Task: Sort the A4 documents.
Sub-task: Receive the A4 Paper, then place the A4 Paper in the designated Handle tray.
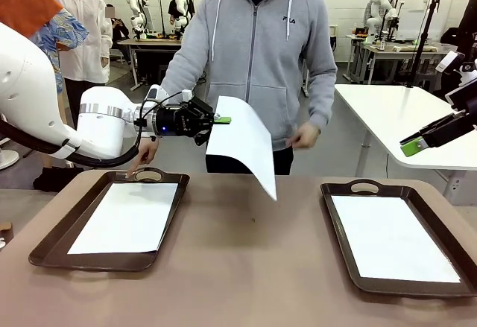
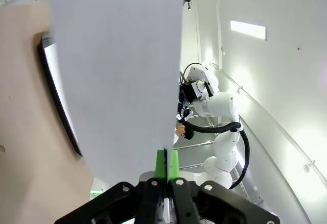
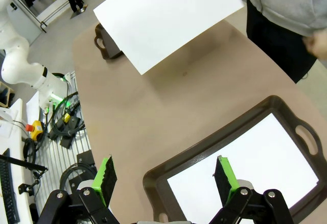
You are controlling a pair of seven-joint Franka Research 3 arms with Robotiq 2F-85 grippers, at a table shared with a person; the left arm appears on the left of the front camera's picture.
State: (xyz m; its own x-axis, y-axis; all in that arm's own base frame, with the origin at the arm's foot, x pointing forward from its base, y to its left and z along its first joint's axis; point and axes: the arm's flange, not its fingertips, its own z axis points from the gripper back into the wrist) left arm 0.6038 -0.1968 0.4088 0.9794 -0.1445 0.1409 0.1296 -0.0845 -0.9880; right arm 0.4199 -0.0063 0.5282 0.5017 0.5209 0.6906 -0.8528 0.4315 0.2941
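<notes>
There are three white A4 documents: one lies in the left tray (image 1: pixel 45 249), one lies in the right tray (image 1: pixel 341 226), and one sheet (image 1: pixel 242 144) hangs in the air over the table (image 1: pixel 246 267), between the two brown trays. The left gripper (image 1: pixel 221 121) is pinched tight on the left edge of that sheet, and the right gripper (image 3: pixel 166 175) has its green fingers wide apart over the right tray with nothing in them. The person's hand (image 1: pixel 147 150) is partly hidden behind the left arm, and the hanging sheet covers most of the right tray in the left wrist view.

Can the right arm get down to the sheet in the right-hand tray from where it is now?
Probably yes. The right gripper is open and hangs above the near end of the right tray, and the sheet in it lies flat and uncovered, with nothing between.
</notes>
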